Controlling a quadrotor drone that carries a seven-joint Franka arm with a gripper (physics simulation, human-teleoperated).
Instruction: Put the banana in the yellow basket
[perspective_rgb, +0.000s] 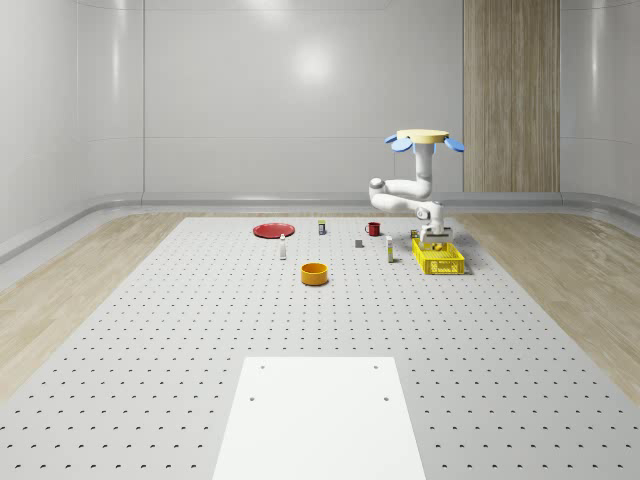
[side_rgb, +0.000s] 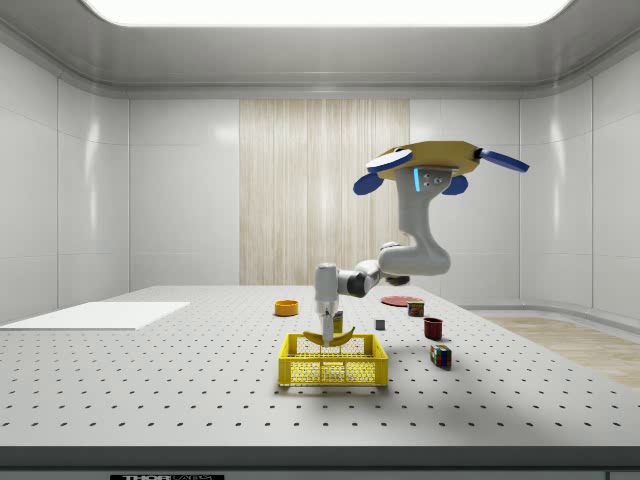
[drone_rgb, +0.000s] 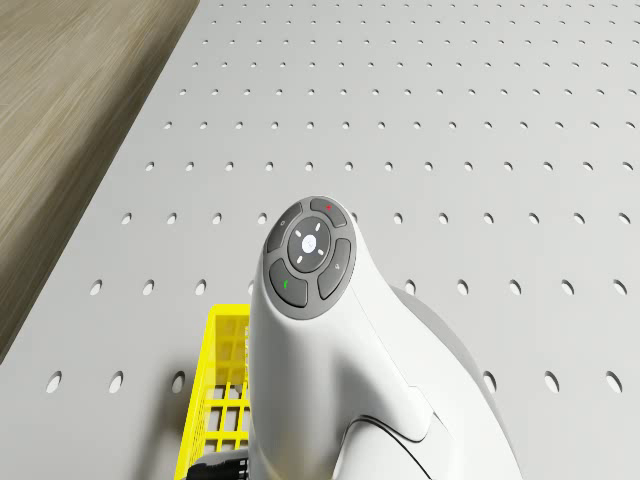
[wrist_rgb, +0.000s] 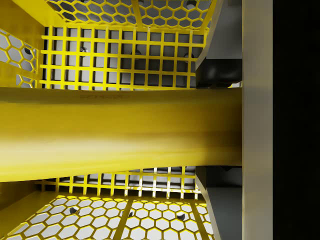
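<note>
Yellow banana (side_rgb: 333, 339) clamped in tool (side_rgb: 326, 331), held just above basket (side_rgb: 333, 372) rim, lower centre of side view. Drone (side_rgb: 432, 158) hovering above desk (side_rgb: 150, 380), beside basket.

Bright, even illumination from a broad ceiling light panel (side_rgb: 330, 10). A soft glare spot lies on the glossy back wall (perspective_rgb: 315, 65). Small, soft-edged shadows sit beneath the yellow basket (side_rgb: 333, 362) and the other objects on the perforated worktop (side_rgb: 150, 380). In the wrist view the banana (wrist_rgb: 115, 132) carries a smooth highlight, with a black band along the right edge of the picture.
</note>
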